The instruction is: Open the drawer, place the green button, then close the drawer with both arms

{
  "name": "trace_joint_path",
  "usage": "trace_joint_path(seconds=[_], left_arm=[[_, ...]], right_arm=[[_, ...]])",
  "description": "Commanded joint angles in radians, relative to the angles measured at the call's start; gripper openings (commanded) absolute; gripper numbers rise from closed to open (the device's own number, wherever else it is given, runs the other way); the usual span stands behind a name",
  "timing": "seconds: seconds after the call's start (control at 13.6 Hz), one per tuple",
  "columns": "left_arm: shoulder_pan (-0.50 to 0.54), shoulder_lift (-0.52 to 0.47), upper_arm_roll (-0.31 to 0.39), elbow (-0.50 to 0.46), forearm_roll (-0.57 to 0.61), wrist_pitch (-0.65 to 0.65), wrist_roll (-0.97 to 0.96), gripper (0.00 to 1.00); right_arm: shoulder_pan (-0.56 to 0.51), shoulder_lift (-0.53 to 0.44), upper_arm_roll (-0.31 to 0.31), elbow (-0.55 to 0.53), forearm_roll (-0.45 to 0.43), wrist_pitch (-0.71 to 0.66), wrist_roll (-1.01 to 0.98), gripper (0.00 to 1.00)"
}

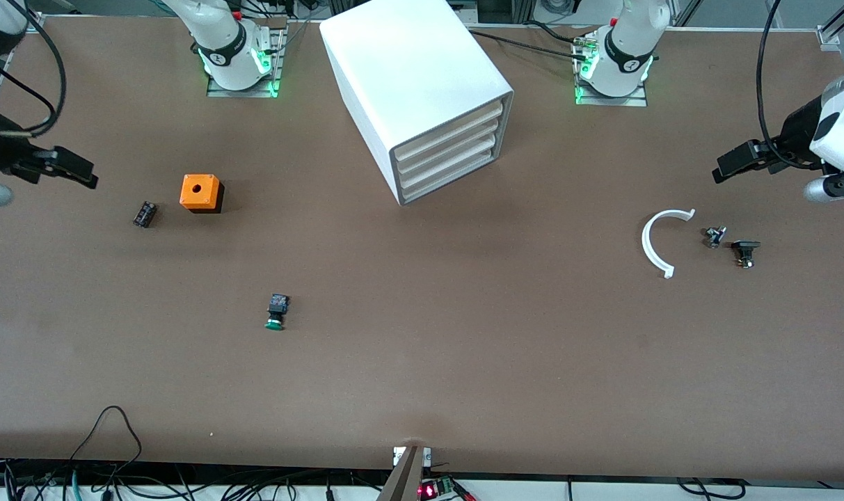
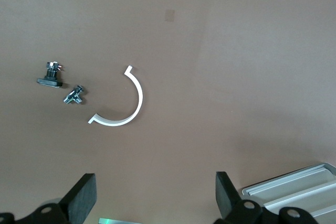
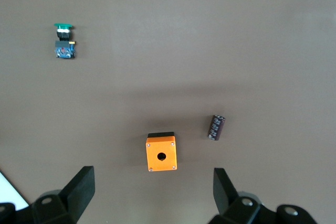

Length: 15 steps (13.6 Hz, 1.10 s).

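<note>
The white cabinet (image 1: 422, 90) stands mid-table near the arms' bases. All four cream-fronted drawers are shut, and the drawer (image 1: 449, 179) is the lowest. The button (image 1: 277, 312), a black body with a green cap, lies on its side on the table, nearer the front camera than the cabinet. It also shows in the right wrist view (image 3: 64, 43). My left gripper (image 1: 731, 163) hangs open and empty over the left arm's end of the table (image 2: 153, 195). My right gripper (image 1: 77, 172) hangs open and empty over the right arm's end (image 3: 152, 192).
An orange cube with a hole (image 1: 200, 193) and a small black block (image 1: 144, 213) lie under the right gripper's reach. A white half ring (image 1: 658, 243) and two small dark parts (image 1: 714, 236) (image 1: 745, 250) lie toward the left arm's end. A cabinet corner (image 2: 294, 192) shows in the left wrist view.
</note>
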Motion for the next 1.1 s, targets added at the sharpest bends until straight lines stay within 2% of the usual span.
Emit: trace_joint_path(seconds=[0.0,0.15,0.29,0.44,0.73,1.03], left_arm=[[0.001,0.014,-0.004,0.035,0.015,-0.009,0.011,1.00],[-0.002,0.058,-0.003,0.030,0.027,-0.009,0.014,1.00],[-0.010,0.144,-0.005,0.012,0.026,-0.012,0.014,1.00],[-0.014,0.152,-0.025,-0.040,-0.012,-0.019,0.026,1.00],[-0.014,0.244,-0.040,-0.175,-0.280,-0.005,0.149,1.00],[-0.019,0.377,-0.053,-0.315,-0.568,0.093,0.388,1.00]], right_arm=[[0.068,0.041,-0.004,0.036,-0.019,-0.011,-0.010,1.00],[0.115,0.068,-0.004,0.038,-0.080,-0.004,0.005,1.00],[0.116,0.100,-0.006,0.038,-0.064,0.018,-0.001,1.00],[0.118,0.131,-0.004,0.038,-0.030,0.027,-0.005,1.00],[0.119,0.203,-0.004,0.038,-0.016,0.127,0.002,1.00],[0.142,0.297,-0.004,0.038,-0.014,0.257,0.010,1.00]])
